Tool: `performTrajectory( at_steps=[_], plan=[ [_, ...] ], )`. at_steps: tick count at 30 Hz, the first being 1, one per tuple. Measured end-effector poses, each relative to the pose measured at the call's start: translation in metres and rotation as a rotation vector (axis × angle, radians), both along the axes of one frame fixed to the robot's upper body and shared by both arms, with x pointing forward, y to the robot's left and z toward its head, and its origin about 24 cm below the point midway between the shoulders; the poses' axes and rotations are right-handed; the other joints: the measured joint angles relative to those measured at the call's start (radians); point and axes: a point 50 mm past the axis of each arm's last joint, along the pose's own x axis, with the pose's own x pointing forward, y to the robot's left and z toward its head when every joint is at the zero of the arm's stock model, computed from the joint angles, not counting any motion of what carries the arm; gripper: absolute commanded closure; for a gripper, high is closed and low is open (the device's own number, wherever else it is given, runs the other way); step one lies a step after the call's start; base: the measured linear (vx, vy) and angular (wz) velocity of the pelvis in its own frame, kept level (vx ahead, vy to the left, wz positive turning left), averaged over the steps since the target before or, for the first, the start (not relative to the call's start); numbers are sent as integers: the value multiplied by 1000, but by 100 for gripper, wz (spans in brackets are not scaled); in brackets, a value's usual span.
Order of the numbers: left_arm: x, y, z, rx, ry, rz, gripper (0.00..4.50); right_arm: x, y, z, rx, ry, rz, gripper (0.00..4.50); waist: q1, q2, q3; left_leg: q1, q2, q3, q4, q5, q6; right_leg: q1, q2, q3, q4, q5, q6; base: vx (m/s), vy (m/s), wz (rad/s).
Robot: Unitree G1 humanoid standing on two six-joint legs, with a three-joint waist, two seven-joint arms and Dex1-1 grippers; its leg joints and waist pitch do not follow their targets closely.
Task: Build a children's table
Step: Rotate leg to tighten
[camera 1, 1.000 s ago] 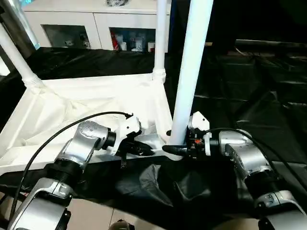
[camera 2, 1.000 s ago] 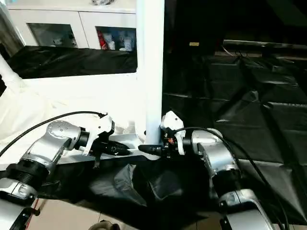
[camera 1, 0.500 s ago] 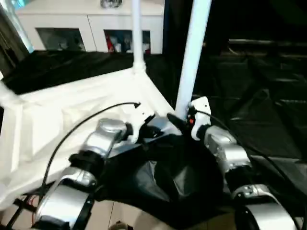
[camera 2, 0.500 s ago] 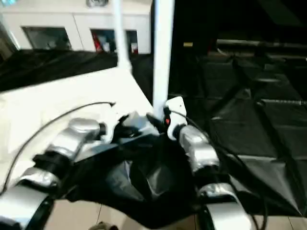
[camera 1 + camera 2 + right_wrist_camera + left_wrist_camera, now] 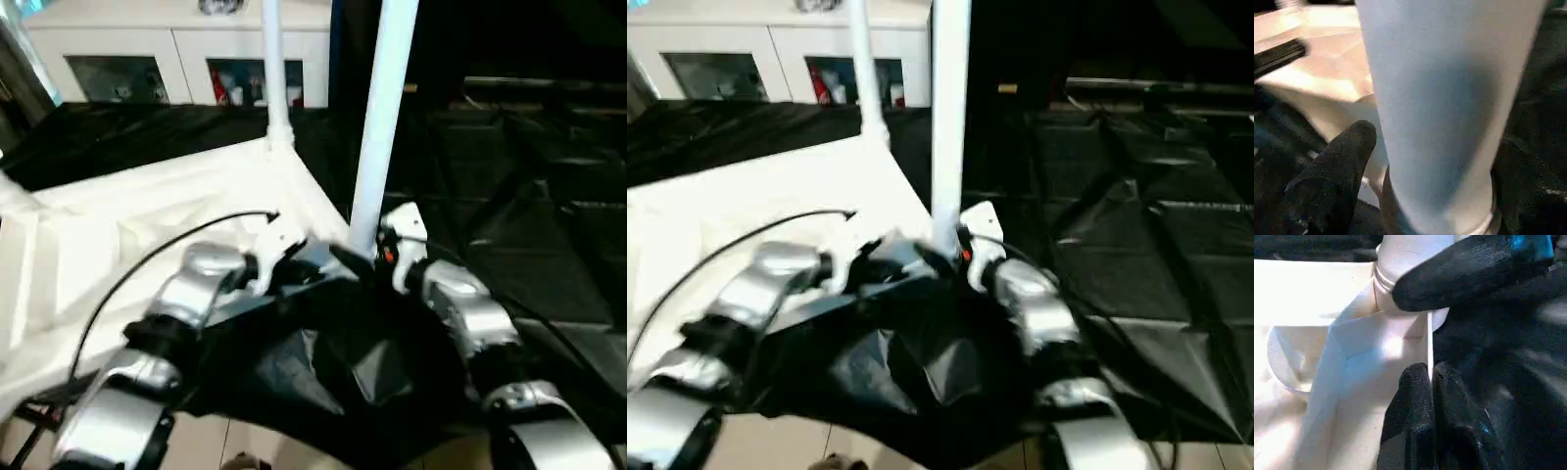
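Two grippers meet at the near corner of the upturned table top (image 5: 147, 211), and that is where we see the risk. Our left gripper (image 5: 1430, 382) has its fingers pinched on the thin rim of the top just below the corner socket (image 5: 1400, 264). Our right gripper (image 5: 361, 262) stands at the foot of the near leg (image 5: 377, 127); one finger (image 5: 1342, 156) lies beside the tube, but we cannot tell whether the jaws grip it or merely flank it.

If the leg is not fully seated, we judge that letting go could leave it leaning or let it topple toward the dark side. A push from the left gripper on the rim could slide the whole top over the slick black sheet (image 5: 529, 225), since we see nothing else pinning it. The cable (image 5: 176, 245) looping over the left arm could also snag on the rim.

The near edge of the worktop runs just under our forearms, with floor (image 5: 245, 446) below, so we have little room to draw back. To the right the sheet lies bare and gives open room. Further off a second leg (image 5: 272, 69) stands in its far corner, and beyond it the white cabinet (image 5: 176, 64) closes off the back.
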Motion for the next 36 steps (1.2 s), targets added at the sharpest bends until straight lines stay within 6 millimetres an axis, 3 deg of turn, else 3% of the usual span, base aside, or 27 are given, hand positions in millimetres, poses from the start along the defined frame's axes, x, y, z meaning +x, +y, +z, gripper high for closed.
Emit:
performTrajectory(
  at_steps=[8,13,14,22,28,36],
  plan=[
    [-14,13,0,14,37,-171,450,-19,-9,4,-72,31,334,81,16,-1,0,0,0,0,2,0,0,1,-1,0,0,0,0,0,0,0],
    [-17,15,1,30,40,-219,450,-23,-12,6,-97,41,410,81,19,-1,0,0,0,0,2,0,0,1,-1,0,1,0,0,0,0,0],
    [-17,16,1,31,39,-226,450,-23,-12,6,-98,41,416,106,20,-1,0,0,0,0,2,0,0,1,-1,0,1,0,0,0,0,0],
    [-19,18,1,33,55,-259,450,-29,-12,5,-69,62,424,152,24,-1,0,0,0,0,3,0,0,1,-1,0,1,0,0,0,0,0],
    [-18,17,-1,23,55,-224,450,-29,-12,2,-37,73,353,189,24,-1,0,1,0,0,3,0,0,2,-1,0,2,0,-1,0,0,0],
    [2,-2,-2,7,10,28,450,-1,5,-4,19,48,-133,194,-2,-4,0,3,0,-1,3,0,0,1,-1,1,4,2,-3,0,0,0]
  ],
)
